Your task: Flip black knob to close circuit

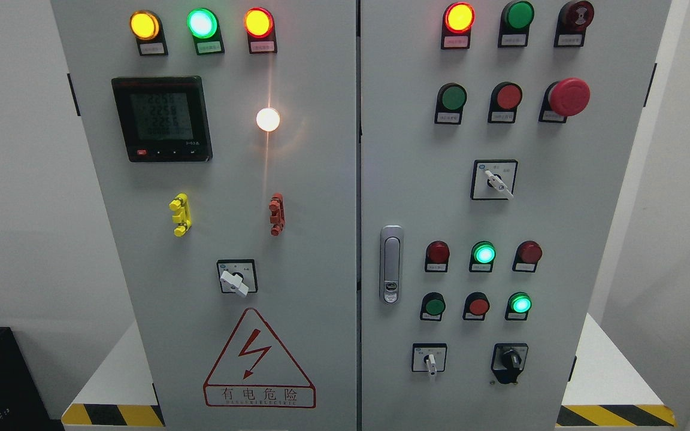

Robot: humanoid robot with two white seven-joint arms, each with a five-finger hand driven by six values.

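Low on the right door, black knob (510, 360); label print unreadable.

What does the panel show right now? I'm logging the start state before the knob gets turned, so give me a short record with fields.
target: black knob, bottom right of the right door, untouched
neighbour: white-handled switch to its left
lamps above knob: green lamp lit; green lamp lit
emergency stop: red mushroom button, upper right
left door: digital meter on, white lamp lit
robot hands: neither in view
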